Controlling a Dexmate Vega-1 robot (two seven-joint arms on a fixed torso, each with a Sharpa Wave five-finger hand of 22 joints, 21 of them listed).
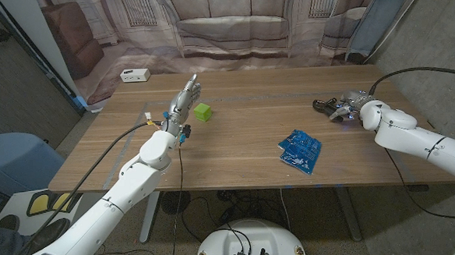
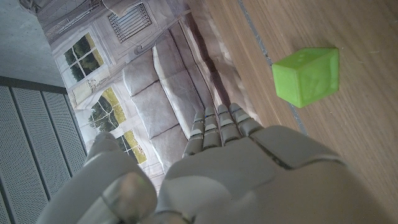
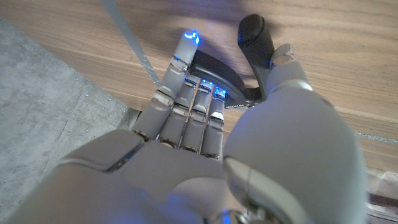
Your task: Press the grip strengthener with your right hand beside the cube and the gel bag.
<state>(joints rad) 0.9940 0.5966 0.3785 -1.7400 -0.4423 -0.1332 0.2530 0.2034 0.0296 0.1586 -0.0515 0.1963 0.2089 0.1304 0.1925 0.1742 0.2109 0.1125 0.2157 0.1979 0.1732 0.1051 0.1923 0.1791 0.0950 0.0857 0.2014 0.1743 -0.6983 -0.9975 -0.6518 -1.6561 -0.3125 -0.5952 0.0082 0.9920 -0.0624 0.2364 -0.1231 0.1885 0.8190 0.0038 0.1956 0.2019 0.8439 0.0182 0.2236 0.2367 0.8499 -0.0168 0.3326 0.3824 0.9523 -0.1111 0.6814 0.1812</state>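
Cube (image 1: pixel 202 112) on the table (image 1: pixel 243 134) left of frame centre, with the left hand (image 1: pixel 183 101) just beside it on its left. Gel bag (image 1: pixel 300 150) lower and right of centre, well apart from the cube. Grip strengthener (image 1: pixel 325 105) at the right, under the fingers of the right hand (image 1: pixel 350 105); small box (image 1: pixel 135 74) at the table's upper left edge.
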